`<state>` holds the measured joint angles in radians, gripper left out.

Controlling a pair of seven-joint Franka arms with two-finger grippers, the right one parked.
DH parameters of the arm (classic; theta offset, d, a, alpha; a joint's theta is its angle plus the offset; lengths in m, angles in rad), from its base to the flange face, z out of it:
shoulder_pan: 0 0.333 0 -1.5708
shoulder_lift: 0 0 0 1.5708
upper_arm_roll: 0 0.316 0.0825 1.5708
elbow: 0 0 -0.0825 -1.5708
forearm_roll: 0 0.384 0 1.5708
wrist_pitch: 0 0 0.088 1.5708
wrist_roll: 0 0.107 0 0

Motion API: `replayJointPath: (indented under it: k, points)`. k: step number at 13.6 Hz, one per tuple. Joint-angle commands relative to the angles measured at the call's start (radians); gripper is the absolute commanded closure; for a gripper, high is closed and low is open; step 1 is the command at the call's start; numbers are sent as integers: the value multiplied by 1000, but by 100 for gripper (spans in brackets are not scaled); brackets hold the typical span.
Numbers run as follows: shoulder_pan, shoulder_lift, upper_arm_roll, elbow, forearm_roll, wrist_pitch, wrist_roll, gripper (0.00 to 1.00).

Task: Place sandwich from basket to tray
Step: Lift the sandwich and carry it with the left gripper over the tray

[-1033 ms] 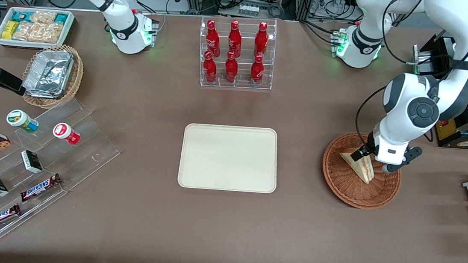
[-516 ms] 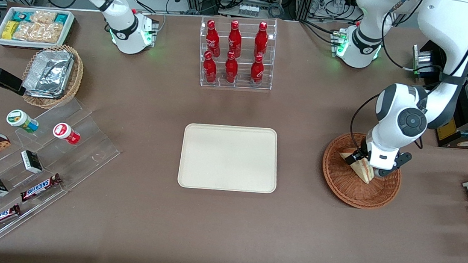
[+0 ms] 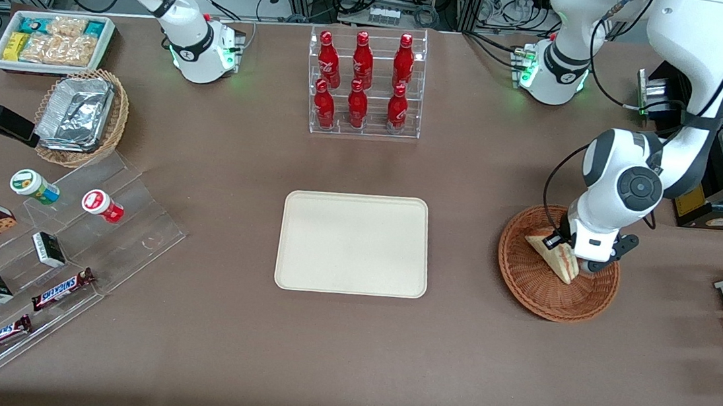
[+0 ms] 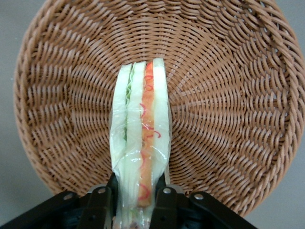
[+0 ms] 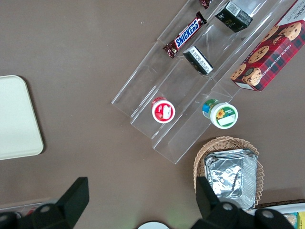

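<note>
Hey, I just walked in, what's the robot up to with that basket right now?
The left arm's gripper is down in the basket, with its fingers closed on either side of the sandwich. The sandwich stands on edge, filling layers showing, and is still inside the basket. The tray sits in the middle of the table with nothing on it, so the move to the tray has not yet happened.

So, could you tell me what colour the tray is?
The tray is plain cream-beige, shown best in the front view.
</note>
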<state>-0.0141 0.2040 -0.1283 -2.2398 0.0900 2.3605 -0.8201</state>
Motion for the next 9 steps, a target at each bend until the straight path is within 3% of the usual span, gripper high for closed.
replayJointPath:
  k: [1,5,9]
  points:
    - [-7,-112,-1,-6,39,-124,51,100]
    - [-39,-170,-5,32,40,-210,196,100]
    - [-118,-94,-60,230,27,-337,278,100]
